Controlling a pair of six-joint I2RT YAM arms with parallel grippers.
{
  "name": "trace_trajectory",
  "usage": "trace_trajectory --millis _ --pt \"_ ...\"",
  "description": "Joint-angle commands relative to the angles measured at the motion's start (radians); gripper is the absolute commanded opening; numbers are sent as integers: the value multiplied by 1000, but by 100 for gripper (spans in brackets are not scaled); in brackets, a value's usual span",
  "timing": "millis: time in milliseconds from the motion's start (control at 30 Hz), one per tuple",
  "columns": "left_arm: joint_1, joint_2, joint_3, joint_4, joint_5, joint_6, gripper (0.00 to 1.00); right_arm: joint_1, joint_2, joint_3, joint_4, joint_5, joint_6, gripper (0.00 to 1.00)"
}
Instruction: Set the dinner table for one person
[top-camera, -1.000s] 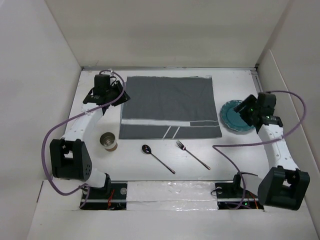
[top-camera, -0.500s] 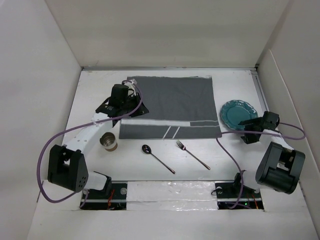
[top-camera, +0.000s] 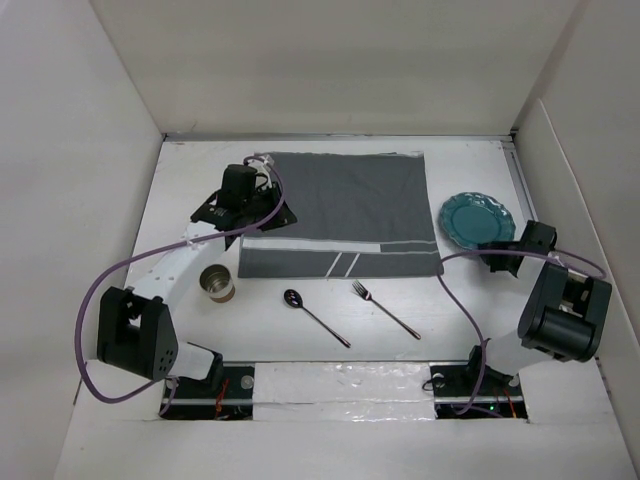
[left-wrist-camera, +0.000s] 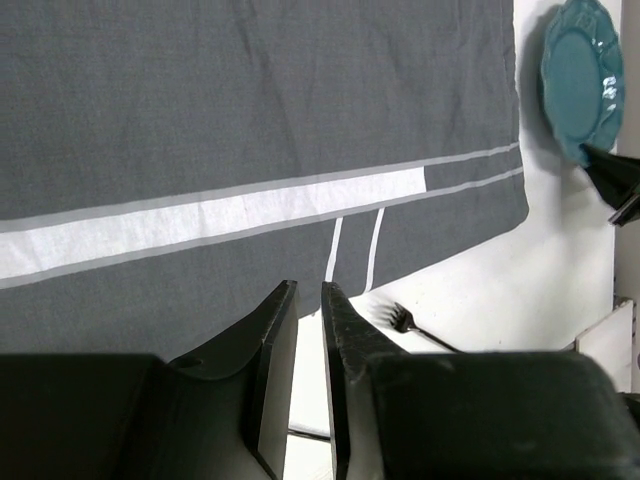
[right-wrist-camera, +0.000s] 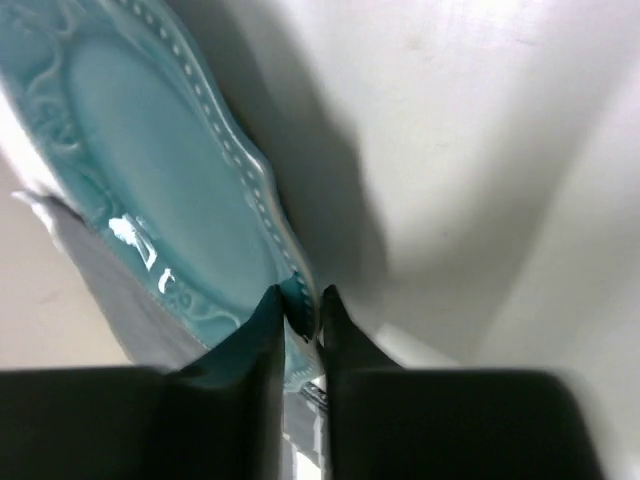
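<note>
The right gripper has its two fingers drawn in on the beaded rim of the teal plate. One finger lies on each face, with only the rim's thickness between them. In the wrist view the plate throws a broad shadow on the white surface beside it. It may be that the gripped edge is lifted a little, but these views do not settle whether it is raised or resting. From above, the plate is on the right side of the dinner table, just beside the right edge of the placemat and not touching it. The right arm is folded back close to the table's right edge.

The left gripper has its fingers nearly together, with a slim gap and nothing seen between them. It hangs over the left part of the dark grey placemat, above the cloth's white stripes. The placemat lies flat across the middle of the table, toward the far side.

Nearer the arm bases, three things lie on bare table. A metal cup stands upright just off the placemat's near left corner. The spoon and the fork lie side by side and apart, both slanted, with their heads toward the placemat. The white table carries all of this and is walled by pale panels on three sides.
</note>
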Motion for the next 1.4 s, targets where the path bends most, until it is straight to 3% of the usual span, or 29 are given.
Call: trace_trajectory --millis 0,100,233,267,400,467,600,833,1000,1367 --pt "3 -13 69 -11 -18 27 14 0 -21 -3 -7 59 29 0" --pt "3 -10 101 -20 -21 27 17 0 -122 6 21 55 -17 0" --pt "3 -3 157 -26 -10 27 33 0 -272 145 63 31 -150 0" --pt "3 1 171 -24 -4 27 41 14 -294 168 88 1 -172 0" --pt "3 4 241 -14 45 7 47 97 -311 302 131 -177 -244 0" --pt "3 1 255 -9 46 -3 47 176 -282 346 151 -259 -258 0" --pt "3 -33 272 -23 16 1 48 340 -146 351 315 -433 -137 0" --pt "15 -145 306 -115 -214 91 47 612 124 493 406 -444 -83 0" --pt "24 -254 275 -181 -360 147 47 695 281 582 436 -450 -45 0" --pt "35 -297 206 -193 -358 118 47 735 401 550 374 -392 -112 0"
